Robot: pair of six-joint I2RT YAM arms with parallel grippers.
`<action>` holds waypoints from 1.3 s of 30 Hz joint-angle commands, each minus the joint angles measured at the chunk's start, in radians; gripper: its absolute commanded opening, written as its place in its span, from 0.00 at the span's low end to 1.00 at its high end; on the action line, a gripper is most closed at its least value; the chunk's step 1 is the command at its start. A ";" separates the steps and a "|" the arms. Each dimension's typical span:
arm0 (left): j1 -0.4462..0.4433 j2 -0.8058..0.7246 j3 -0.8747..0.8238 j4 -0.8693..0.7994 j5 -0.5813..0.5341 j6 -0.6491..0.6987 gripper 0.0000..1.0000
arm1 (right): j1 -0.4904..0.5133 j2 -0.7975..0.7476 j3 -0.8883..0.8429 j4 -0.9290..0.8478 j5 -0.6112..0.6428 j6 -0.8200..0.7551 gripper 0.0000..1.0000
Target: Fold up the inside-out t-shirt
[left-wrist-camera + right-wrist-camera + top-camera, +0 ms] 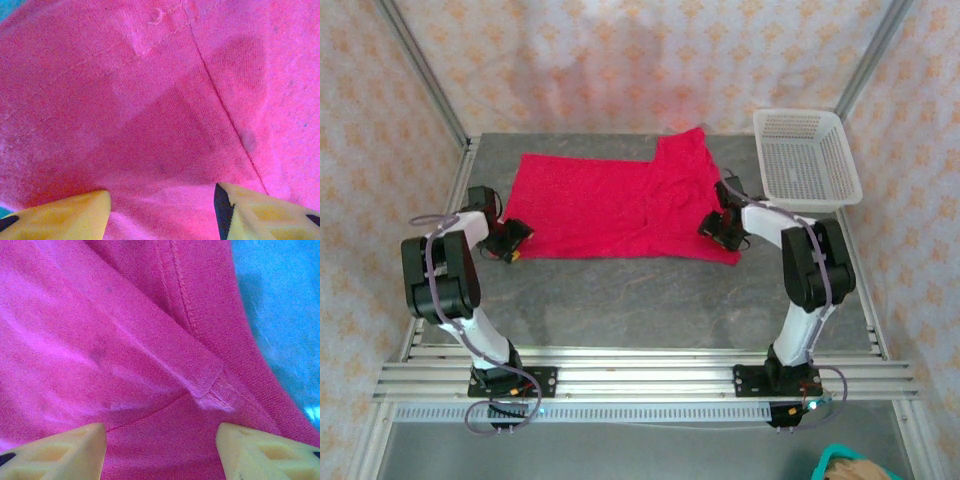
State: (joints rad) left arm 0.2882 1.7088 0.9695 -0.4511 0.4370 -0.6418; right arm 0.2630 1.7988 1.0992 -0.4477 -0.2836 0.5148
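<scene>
The inside-out t-shirt [610, 205] lies spread on the grey table, its right part folded over into a raised flap near the back. My left gripper [512, 242] sits at the shirt's front left corner. In the left wrist view it [162, 215] stands open, yellow fingertips [75, 215] wide apart, with flat red-pink fabric [160, 100] and a seam under them. My right gripper [716, 226] is over the shirt's right edge. In the right wrist view it [162, 452] is open too, above a folded hem [200, 375], with table showing at the upper right.
A white mesh basket [807, 158] stands at the back right corner, close to the right arm. Patterned walls enclose the table [620, 300] on three sides. A metal rail [640, 375] runs along the near edge.
</scene>
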 commanded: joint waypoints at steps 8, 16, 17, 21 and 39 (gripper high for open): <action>-0.002 -0.359 -0.200 -0.242 -0.138 0.040 0.63 | 0.043 -0.326 -0.265 -0.236 0.105 -0.013 0.62; -0.220 -0.237 0.143 -0.253 -0.222 0.028 0.65 | 0.040 -0.261 -0.012 -0.069 0.050 0.015 0.62; -0.238 -0.187 0.184 -0.247 -0.216 0.028 0.65 | 0.039 -0.212 0.026 -0.045 0.041 0.021 0.62; -0.248 0.034 0.359 -0.230 -0.175 0.018 0.64 | 0.029 0.009 0.216 -0.084 -0.002 0.028 0.61; -0.107 0.055 -0.009 -0.093 -0.099 -0.024 0.64 | 0.048 0.054 -0.011 -0.080 -0.034 0.008 0.61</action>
State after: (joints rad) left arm 0.1730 1.7802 1.0645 -0.5072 0.3595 -0.6552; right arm 0.2905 1.8694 1.1843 -0.4400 -0.3229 0.5308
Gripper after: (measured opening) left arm 0.642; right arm 0.605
